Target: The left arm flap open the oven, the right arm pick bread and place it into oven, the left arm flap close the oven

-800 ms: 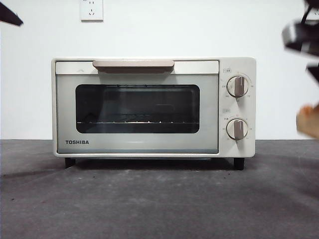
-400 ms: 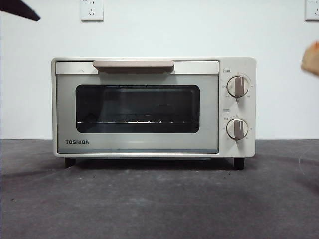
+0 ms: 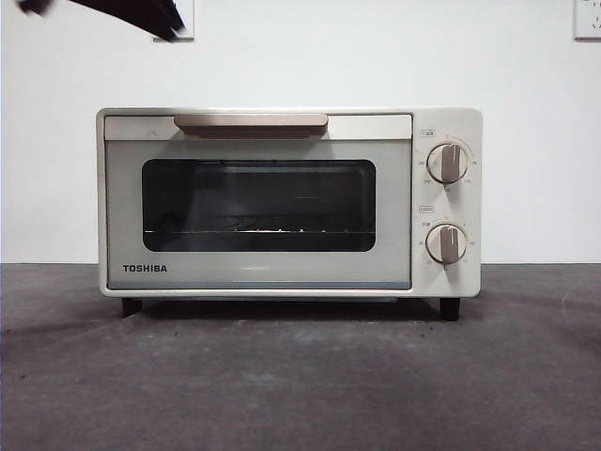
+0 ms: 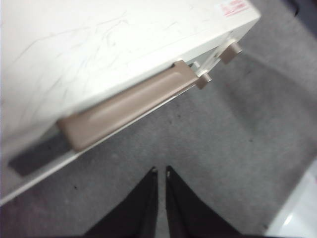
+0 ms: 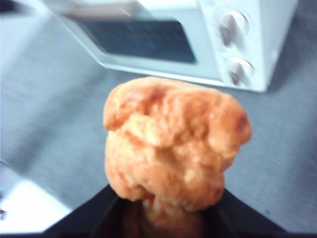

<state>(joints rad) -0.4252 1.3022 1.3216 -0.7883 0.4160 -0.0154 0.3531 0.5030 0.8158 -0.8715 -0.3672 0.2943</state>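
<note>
The cream-white oven (image 3: 289, 202) stands at the middle of the table with its door closed and its beige bar handle (image 3: 251, 121) at the top. Seen in the left wrist view, my left gripper (image 4: 161, 171) hovers shut above the table in front of the handle (image 4: 126, 106), touching nothing. In the front view it is the black tip (image 3: 141, 14) at the upper left, above the oven. The orange-brown lumpy bread (image 5: 173, 144) sits clamped in my right gripper (image 5: 166, 218), held in the air in front of the oven (image 5: 198, 39). Neither shows in the front view.
Grey table (image 3: 300, 376) stretches in front of the oven. Two round knobs (image 3: 447, 163) sit on the oven's right panel. A white wall with a socket (image 3: 589, 19) stands behind.
The black arm at the upper left has moved rightward, further into the front view. The bread and right arm at the right edge rose and left that view.
</note>
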